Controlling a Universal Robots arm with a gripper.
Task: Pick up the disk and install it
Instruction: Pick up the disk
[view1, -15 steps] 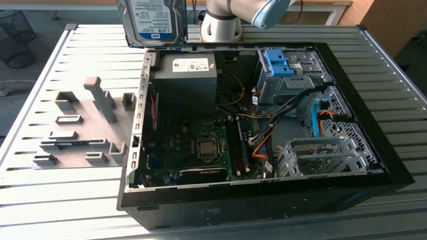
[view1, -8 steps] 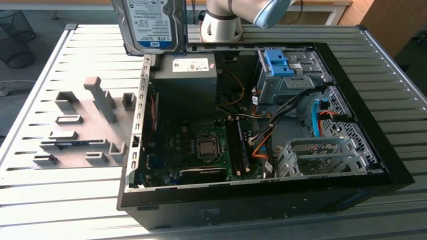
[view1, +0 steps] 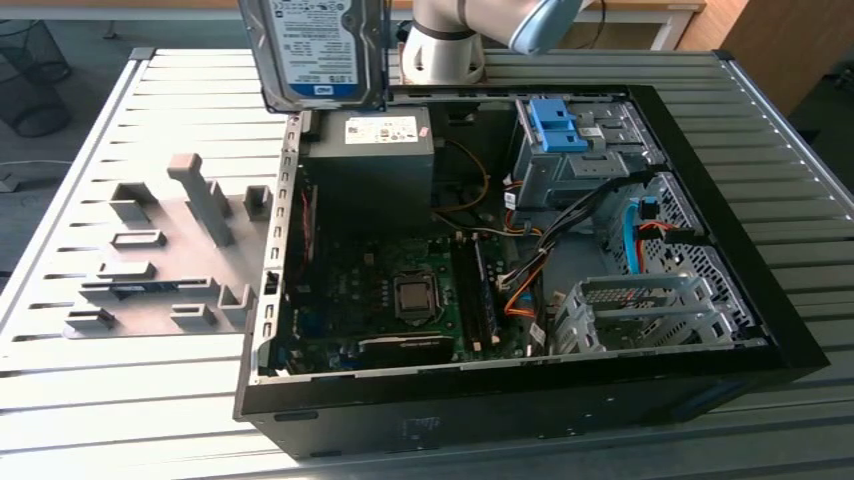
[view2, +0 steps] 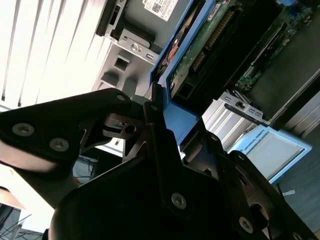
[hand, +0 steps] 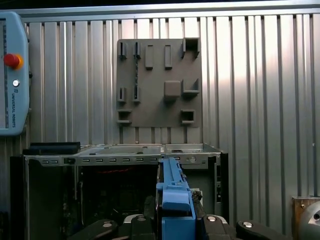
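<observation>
at the wrist, the gripper (view2: 170, 125) has its black jaws drawn in tight on the blue frame (hand: 174, 195) of the disk (view1: 318, 50), gripping it edge-on with no gap showing on either side. in the exterior view the disk hangs upright in the air, its label facing the camera, above the far rim of the computer case (view1: 787, 330) and just over the power supply (view1: 367, 165).

by my reading the pick-up is done and the carry is in hand; the disk is not yet in any bay. seating it would call for keeping it upright and lining its frame up squarely with a bay's rails, clear of the loose cables (view1: 627, 235).

below, the case lies open on its side. it holds the black power supply with its white sticker, the motherboard (view1: 400, 290), a blue clip on a grey metal cage (view1: 561, 130) and a silver drive cage (view1: 641, 310) nearer the camera.

left of the case, a grey fixture plate (view1: 160, 250) lies on the slatted table (view1: 107, 400).
</observation>
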